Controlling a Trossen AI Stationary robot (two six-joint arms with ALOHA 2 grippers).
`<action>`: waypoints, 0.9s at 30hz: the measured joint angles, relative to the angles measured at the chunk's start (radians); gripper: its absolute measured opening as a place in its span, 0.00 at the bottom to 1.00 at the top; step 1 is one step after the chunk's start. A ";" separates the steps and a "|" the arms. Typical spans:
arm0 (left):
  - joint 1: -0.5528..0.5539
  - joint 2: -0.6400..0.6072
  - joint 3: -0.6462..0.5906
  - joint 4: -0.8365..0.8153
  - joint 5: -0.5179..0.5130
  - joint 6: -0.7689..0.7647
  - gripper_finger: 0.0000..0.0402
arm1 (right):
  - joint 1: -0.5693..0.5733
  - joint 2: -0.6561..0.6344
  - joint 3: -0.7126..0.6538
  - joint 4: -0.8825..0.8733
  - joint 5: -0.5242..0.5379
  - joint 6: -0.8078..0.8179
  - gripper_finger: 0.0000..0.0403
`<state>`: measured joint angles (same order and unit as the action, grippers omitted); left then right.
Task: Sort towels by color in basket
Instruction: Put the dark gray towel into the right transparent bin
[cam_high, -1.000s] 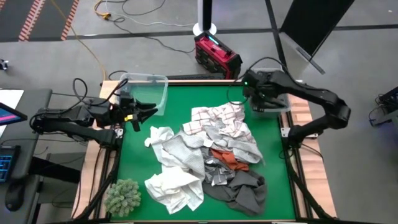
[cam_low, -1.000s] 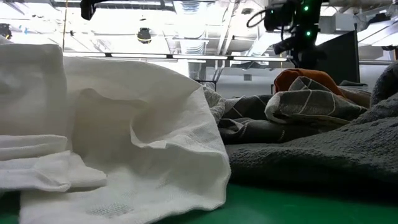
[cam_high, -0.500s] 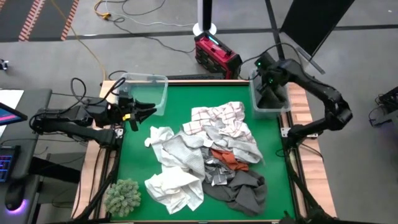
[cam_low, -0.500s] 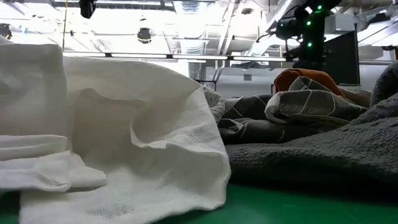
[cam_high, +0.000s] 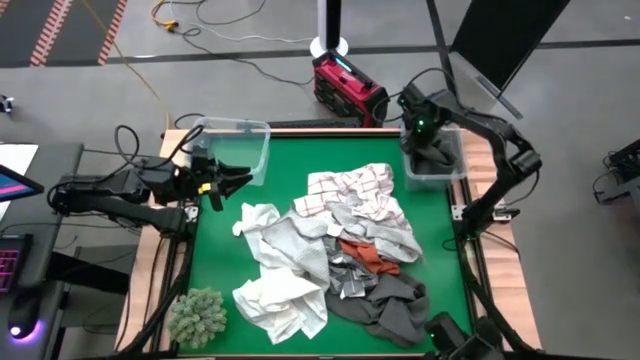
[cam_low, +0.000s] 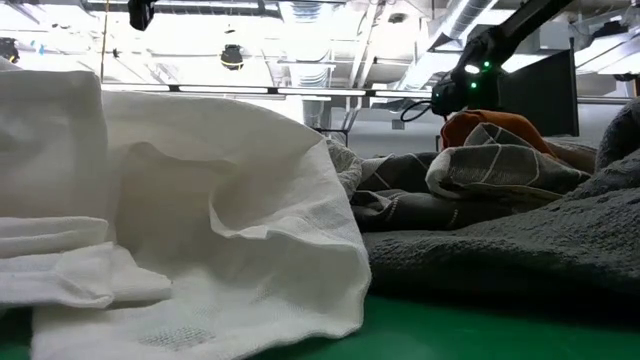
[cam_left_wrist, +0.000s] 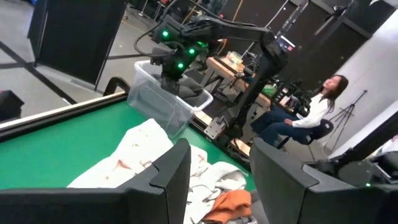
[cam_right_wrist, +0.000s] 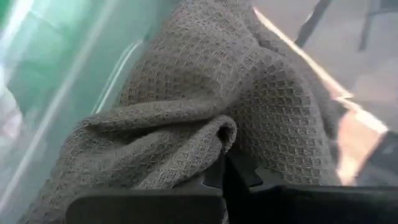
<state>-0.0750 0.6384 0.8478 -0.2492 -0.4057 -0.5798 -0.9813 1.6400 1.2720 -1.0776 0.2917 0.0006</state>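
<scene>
A heap of towels lies mid-table: checked white (cam_high: 350, 190), light grey (cam_high: 295, 245), rust-orange (cam_high: 365, 255), white (cam_high: 280, 300) and dark grey (cam_high: 395, 310). My right gripper (cam_high: 430, 148) reaches down into the clear bin (cam_high: 456, 176) at the table's far right corner, shut on a grey waffle-weave towel (cam_right_wrist: 249, 87). My left gripper (cam_high: 240, 180) stands open and level at the left edge, beside a second clear bin (cam_high: 240, 135), with nothing between its fingers (cam_left_wrist: 161, 180). My right gripper pinches a fold of the grey towel (cam_right_wrist: 225, 138) between its two shut fingers, which come steeply from above. The cloth bunches over the fingertips and falls away below them inside the bin. Whether its lower end rests on the bin's floor, I cannot tell.
A fuzzy grey-green clump (cam_high: 197, 315) sits at the near left corner. Bare green table lies between the heap and the left bin. A red box (cam_high: 350, 90) and cables lie on the floor beyond the far edge. A person (cam_left_wrist: 311, 118) sits beyond the table's right side.
My right arm has swung from over the table's far right part toward the right edge, and has sunk until its gripper stands inside the right bin, the wrist rolling on the way. The heap of towels lies as before.
</scene>
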 joint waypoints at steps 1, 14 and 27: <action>0.000 -0.001 0.000 0.000 0.000 0.000 0.39 | -0.008 0.001 0.000 0.007 -0.019 0.007 0.05; 0.000 -0.033 0.000 -0.002 -0.001 0.021 0.39 | -0.071 -0.032 -0.001 -0.014 -0.127 0.023 0.27; 0.000 -0.002 0.000 0.001 -0.019 -0.009 0.39 | -0.045 -0.263 0.000 -0.008 -0.137 -0.001 0.63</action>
<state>-0.0751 0.6366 0.8478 -0.2483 -0.4248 -0.5885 -1.0260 1.3770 1.2716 -1.0853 0.1551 -0.0002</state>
